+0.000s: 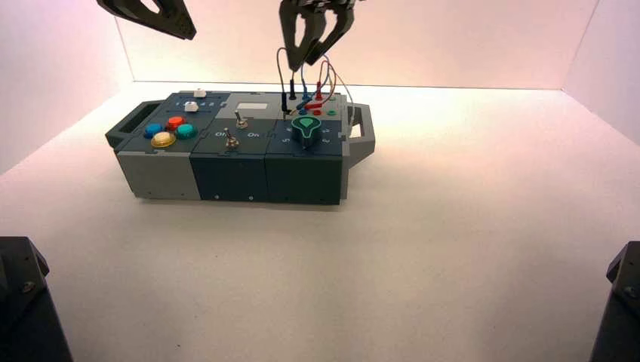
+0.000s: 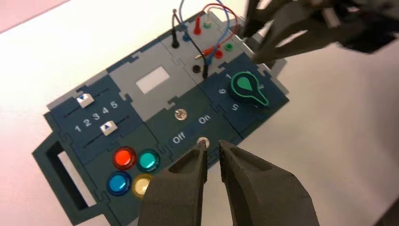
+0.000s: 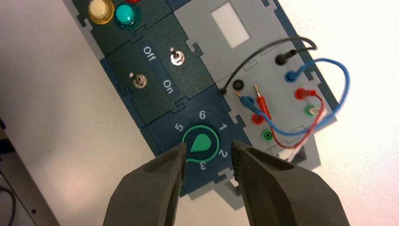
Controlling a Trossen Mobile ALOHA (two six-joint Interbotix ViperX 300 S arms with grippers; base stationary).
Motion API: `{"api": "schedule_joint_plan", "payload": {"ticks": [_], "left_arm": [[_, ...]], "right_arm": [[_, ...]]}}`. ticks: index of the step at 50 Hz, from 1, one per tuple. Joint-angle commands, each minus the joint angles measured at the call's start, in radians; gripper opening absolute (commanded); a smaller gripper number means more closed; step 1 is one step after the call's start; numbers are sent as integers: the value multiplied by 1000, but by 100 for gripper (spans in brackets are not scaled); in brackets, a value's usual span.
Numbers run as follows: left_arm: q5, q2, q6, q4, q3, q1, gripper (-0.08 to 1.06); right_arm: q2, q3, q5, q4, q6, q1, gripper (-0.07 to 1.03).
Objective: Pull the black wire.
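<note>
The black wire [image 3: 256, 52], a thin dark jumper, arches over the grey panel towards two o'clock on the box, as the high view shows it. Its far black plug [image 3: 284, 57] sits in a socket by the panel's outer edge, at twelve o'clock from its near black plug [image 3: 222, 91]. That near plug is out, just beside an open black socket [image 3: 238, 84], with nothing gripping it. At about four o'clock from the wire's near end is the green rotary knob [image 3: 201, 142]. Towards three o'clock run a blue jumper wire [image 3: 347, 77] and a red jumper wire [image 3: 322, 106], each with one plug in a socket and one loose. The right gripper [image 3: 208, 145] hangs above the wires, its fingers spread and nothing between them. The left gripper [image 2: 213, 143] waits in the air above the box's ten o'clock side, its fingers a little apart and empty. At nine o'clock on the box is a cluster of four round push buttons [image 2: 134, 169]; the box [image 1: 303, 177] rests on a pale tabletop [image 1: 453, 249]. The pull looks done as far as one end goes: one plug is free, one is seated. If a single freed end is enough, probably only drawing the right arm clear is left; if not, the far plug needs pulling too.
</note>
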Motion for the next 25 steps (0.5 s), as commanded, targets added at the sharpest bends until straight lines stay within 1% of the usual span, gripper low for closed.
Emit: {"api": "schedule_joint_plan", "payload": {"ticks": [1, 7, 8, 11, 15, 19, 25], "left_arm": [[-26, -5, 8, 5, -6, 5, 16], [-38, -3, 8, 8, 3, 14, 16], [-46, -2, 9, 8, 6, 18, 16], [-75, 2, 8, 8, 15, 28, 16], [-123, -3, 8, 8, 29, 41, 16], [-150, -5, 9, 8, 34, 48, 16], [-172, 5, 17, 11, 38, 49, 16]], "right_arm": [[-74, 28, -51, -14, 0, -2, 51], [-120, 87, -130, -26, 2, -2, 51], [-133, 107, -161, -26, 3, -2, 51], [-153, 133, -201, -29, 6, -2, 51], [-190, 186, -278, -32, 8, -12, 51], [-215, 218, -308, -32, 9, -34, 51], [-238, 249, -313, -32, 18, -71, 51]]}}
